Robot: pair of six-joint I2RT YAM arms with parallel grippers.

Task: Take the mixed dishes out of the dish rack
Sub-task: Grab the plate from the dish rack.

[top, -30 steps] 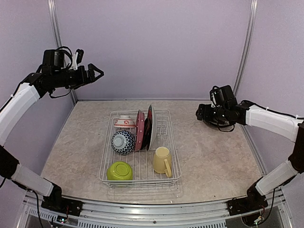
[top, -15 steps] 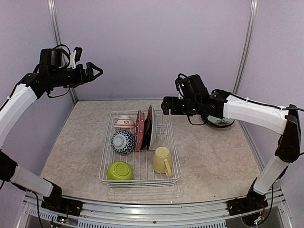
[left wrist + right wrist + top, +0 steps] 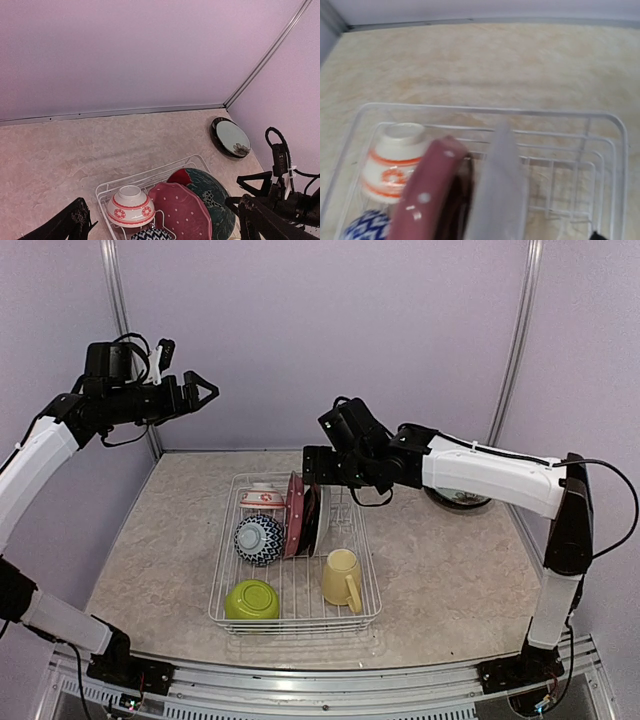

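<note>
Packed upright plates [image 3: 302, 512] block the dish rack [image 3: 345, 520] middle; room lies right of them.

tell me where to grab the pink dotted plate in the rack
Pinch its top rim, coming straight down from above. The pink dotted plate stands on edge in the dish rack, so only its upper rim is free; the blue-patterned bowl crowds one face and the dark green plate the other. The right gripper hangs nearest.
</note>
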